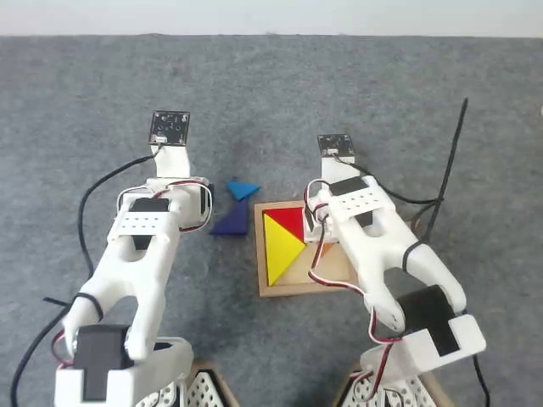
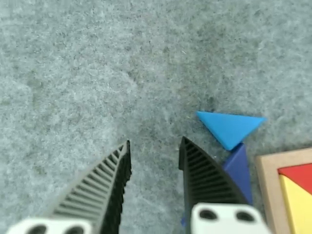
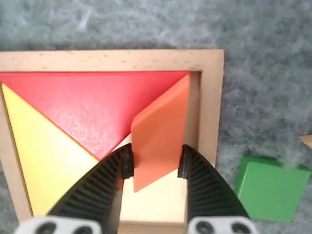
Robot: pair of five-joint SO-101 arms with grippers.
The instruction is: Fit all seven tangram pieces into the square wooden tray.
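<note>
**A:** On the left side of the grey carpet (image 2: 73, 63), what's the left gripper (image 2: 155, 144) doing?

**B:** It hangs low over bare carpet, fingers apart, with nothing between them. Just right of it lies a dark blue piece (image 2: 240, 165), with a light blue triangle (image 2: 229, 126) at its far end. Both are on the carpet, left of the wooden tray (image 3: 112, 61).

**A:** And inside the tray?

**B:** A yellow triangle (image 3: 44, 156) fills the left part and a red triangle (image 3: 87, 102) runs along the far wall, the two meeting edge to edge.

**A:** The right gripper (image 3: 156, 158)?

**B:** It's over the tray's right side, fingers clamped on an orange piece (image 3: 163, 129). That piece points into the far right corner and seems tipped up rather than lying flat, though I can't be sure. Bare wood shows near it.

**A:** Anything further right?

**B:** A green square (image 3: 270, 190) on the carpet, outside the tray's right wall.
</note>
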